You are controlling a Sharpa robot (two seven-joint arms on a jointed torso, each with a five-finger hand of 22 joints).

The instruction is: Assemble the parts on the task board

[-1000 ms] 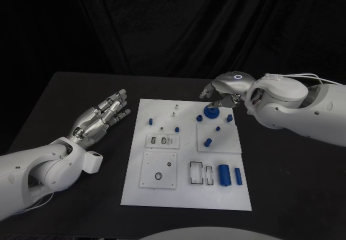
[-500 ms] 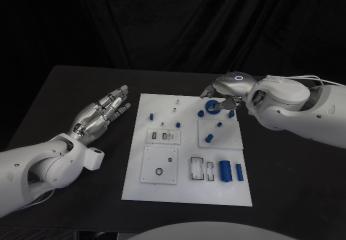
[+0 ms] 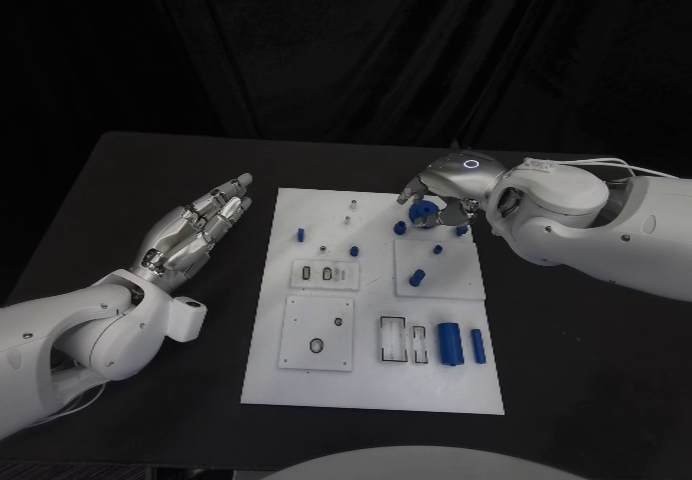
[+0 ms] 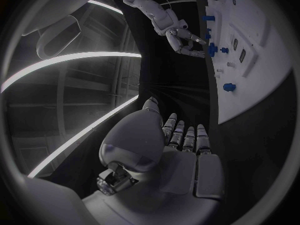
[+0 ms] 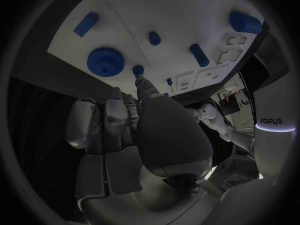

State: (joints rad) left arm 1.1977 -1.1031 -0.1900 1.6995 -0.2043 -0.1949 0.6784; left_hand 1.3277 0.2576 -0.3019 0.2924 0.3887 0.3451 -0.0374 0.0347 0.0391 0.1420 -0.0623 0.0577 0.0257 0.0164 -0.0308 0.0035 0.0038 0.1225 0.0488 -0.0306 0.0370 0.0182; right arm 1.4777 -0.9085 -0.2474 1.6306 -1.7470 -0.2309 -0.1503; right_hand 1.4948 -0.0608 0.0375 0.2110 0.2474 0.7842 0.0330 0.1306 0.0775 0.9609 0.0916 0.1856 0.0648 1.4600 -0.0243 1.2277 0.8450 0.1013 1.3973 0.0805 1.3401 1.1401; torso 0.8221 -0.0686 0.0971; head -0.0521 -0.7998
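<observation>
The white task board [image 3: 372,385] lies in the middle of the black table. A blue gear [image 3: 423,214] sits near its far right corner. My right hand [image 3: 444,192] hovers just beyond the gear, fingers apart and pointing down at it. In the right wrist view the gear [image 5: 105,61] lies flat on the board [image 5: 187,15], free of my right hand [image 5: 137,130], whose thumb tip is beside a small blue peg [image 5: 138,71]. My left hand [image 3: 202,225] is held open above the table, left of the board. The left wrist view shows this hand [image 4: 181,150] empty.
Small blue pegs [image 3: 302,236] [image 3: 417,279] stand on the board's far half. Two blue cylinders [image 3: 449,346] [image 3: 476,346] lie near its front right, beside rectangular slots [image 3: 392,340]. A square plate with a ring [image 3: 317,345] lies at the front left.
The head view has shifted a little. My right hand has stayed over the gear, with its fingers slightly lower. The left hand has not moved.
</observation>
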